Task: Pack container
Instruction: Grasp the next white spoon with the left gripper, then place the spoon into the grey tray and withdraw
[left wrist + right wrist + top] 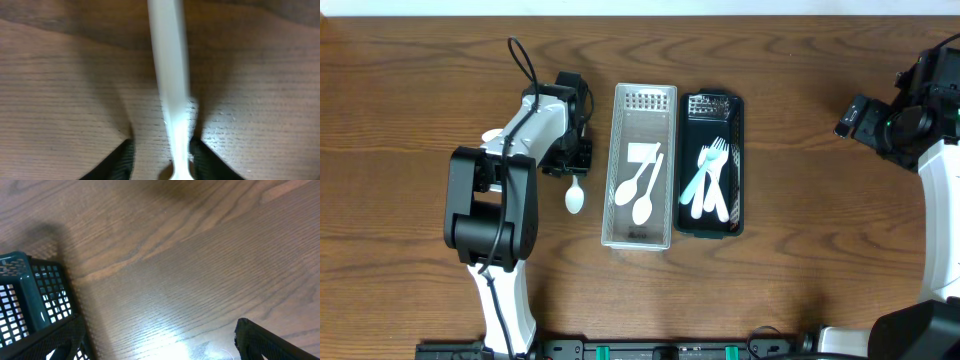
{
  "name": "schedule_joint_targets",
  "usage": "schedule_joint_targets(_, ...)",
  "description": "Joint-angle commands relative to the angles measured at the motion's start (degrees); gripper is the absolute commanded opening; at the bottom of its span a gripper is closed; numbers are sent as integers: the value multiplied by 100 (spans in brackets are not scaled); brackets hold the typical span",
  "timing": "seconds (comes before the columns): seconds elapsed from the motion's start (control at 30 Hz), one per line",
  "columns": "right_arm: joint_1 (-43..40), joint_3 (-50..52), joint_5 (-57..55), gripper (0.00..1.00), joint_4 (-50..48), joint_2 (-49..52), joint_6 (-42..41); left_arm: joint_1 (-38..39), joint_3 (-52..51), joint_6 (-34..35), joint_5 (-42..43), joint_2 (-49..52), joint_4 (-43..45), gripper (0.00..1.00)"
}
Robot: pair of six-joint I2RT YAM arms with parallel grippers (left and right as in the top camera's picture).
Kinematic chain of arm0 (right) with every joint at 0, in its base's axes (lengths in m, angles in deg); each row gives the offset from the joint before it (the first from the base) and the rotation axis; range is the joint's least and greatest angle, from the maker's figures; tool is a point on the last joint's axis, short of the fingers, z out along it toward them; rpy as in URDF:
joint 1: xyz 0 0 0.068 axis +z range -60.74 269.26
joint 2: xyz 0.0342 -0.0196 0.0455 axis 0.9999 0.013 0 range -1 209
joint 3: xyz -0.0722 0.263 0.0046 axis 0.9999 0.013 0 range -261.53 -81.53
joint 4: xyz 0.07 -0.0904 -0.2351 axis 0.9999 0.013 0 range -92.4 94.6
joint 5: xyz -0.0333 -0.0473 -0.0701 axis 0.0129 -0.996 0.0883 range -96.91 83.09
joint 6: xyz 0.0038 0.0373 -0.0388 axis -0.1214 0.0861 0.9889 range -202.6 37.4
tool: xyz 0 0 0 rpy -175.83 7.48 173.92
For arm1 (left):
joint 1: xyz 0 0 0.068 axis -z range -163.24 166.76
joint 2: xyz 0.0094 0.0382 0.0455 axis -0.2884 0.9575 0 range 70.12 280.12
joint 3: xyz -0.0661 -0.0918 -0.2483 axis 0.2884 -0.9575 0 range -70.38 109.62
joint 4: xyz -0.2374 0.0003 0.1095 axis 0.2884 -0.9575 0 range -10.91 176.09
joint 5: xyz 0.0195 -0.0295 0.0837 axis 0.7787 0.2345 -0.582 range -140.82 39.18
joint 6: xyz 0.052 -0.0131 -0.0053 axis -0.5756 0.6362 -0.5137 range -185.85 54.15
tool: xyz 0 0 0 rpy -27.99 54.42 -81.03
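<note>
1. Overhead: a white spoon (pixel 576 197) lies on the wooden table (pixel 800 250), just left of the clear basket (pixel 645 98), with its bowl pointing away from the left gripper (pixel 575 170). The gripper sits low over the spoon's handle end. The clear basket holds two more spoons (pixel 640 190). Touching its right side is the dark basket (pixel 710 102), which holds white and pale blue forks (pixel 712 180). The right gripper (pixel 850 118) hangs well apart from both baskets, far to the right. How far its jaws are parted cannot be read from here.

2. Left wrist: the white spoon (pixel 170 75) runs its handle straight down between the dark fingers (pixel 125 160) of the left gripper (pixel 162 152). The jaws are narrowly parted and straddle the handle. Bare table (pixel 60 90) shows between the handle and one finger, so the handle is not clamped.

3. Right wrist: the right gripper (pixel 160 350) has its jaws spread wide with only wood between them. A corner of the dark basket (pixel 30 290) shows at the left edge.
</note>
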State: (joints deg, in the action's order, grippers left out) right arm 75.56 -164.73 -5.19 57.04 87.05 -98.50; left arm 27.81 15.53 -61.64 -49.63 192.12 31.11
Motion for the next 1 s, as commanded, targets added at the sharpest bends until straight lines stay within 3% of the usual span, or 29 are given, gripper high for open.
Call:
schedule_joint_targets(0.0, -50, 11, 24, 99, 17, 2, 7, 66, -22, -74, 131, 205, -85, 24)
schedule_joint_targets(0.13, -50, 11, 24, 99, 17, 2, 9, 142, -17, -74, 184, 173, -181, 6)
schedule_joint_targets(0.37, -50, 11, 24, 99, 17, 2, 7, 127, 420, -74, 179, -236, -787, 6)
schedule_joint_targets(0.6, -50, 11, 24, 99, 17, 2, 9, 299, 1176, -74, 184, -1311, -1353, 6)
schedule_joint_targets(0.77, -50, 11, 24, 99, 17, 2, 9, 872, 1263, -72, 188, -2006, -1182, 6)
schedule_joint_targets(0.97, -50, 11, 24, 99, 17, 2, 9, 1674, 1003, 2, 184, -1790, -688, 12)
